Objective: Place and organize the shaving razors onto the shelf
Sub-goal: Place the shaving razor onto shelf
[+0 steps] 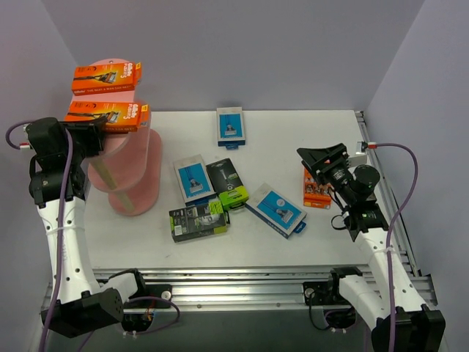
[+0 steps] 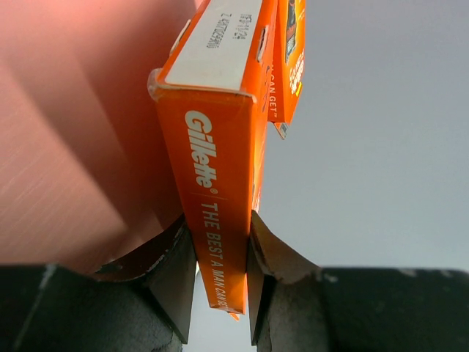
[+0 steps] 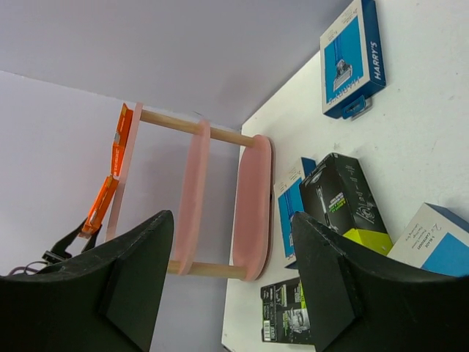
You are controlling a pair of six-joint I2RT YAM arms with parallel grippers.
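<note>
Right now my left gripper (image 2: pixel 220 253) pinches an orange razor pack (image 2: pixel 212 169) by its broad faces, up at the top board of the pink shelf (image 1: pixel 139 183), near a second orange pack (image 1: pixel 106 78) lying there. My right gripper (image 3: pixel 231 220) hangs spread and holds nothing above the surface (image 1: pixel 293 132), with a third orange pack (image 1: pixel 316 188) nearby. Blue-and-grey packs (image 1: pixel 193 178) and black packs (image 1: pixel 198 220) lie mid-surface.

The shelf (image 1: pixel 139 176) is set at the left of the desk (image 1: pixel 293 139). On its top board a rear pack (image 1: pixel 106 78) is laid behind a front pack (image 1: pixel 106 116) (at the board's edge). A cluster of packs (image 1: pixel 233 196) is spread mid-desk, a lone pack (image 1: pixel 230 126) behind it, a side pack (image 1: pixel 316 188) to its right.
</note>
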